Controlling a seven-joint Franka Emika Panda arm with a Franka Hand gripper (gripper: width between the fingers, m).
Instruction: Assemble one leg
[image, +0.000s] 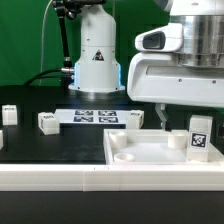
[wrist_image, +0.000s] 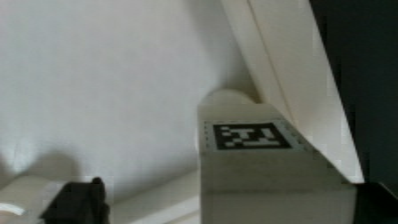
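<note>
A leg (image: 199, 137), a small white block with a square tag facing the camera, stands upright at the right end of the large white panel (image: 150, 150) in the exterior view. My gripper (image: 186, 125) hangs over it, open. One dark finger (image: 160, 116) shows apart from the leg on its left. In the wrist view the leg (wrist_image: 267, 175) with its tag lies between my gripper's (wrist_image: 222, 208) fingers. It is against one finger, with a clear gap to the other finger (wrist_image: 75, 202). I cannot tell whether the leg sits in a corner recess.
Other loose legs lie on the black table at the far left (image: 8, 116), left of centre (image: 47, 121) and behind the panel (image: 135, 120). The marker board (image: 95, 116) lies between them. The arm's base (image: 95, 55) stands at the back.
</note>
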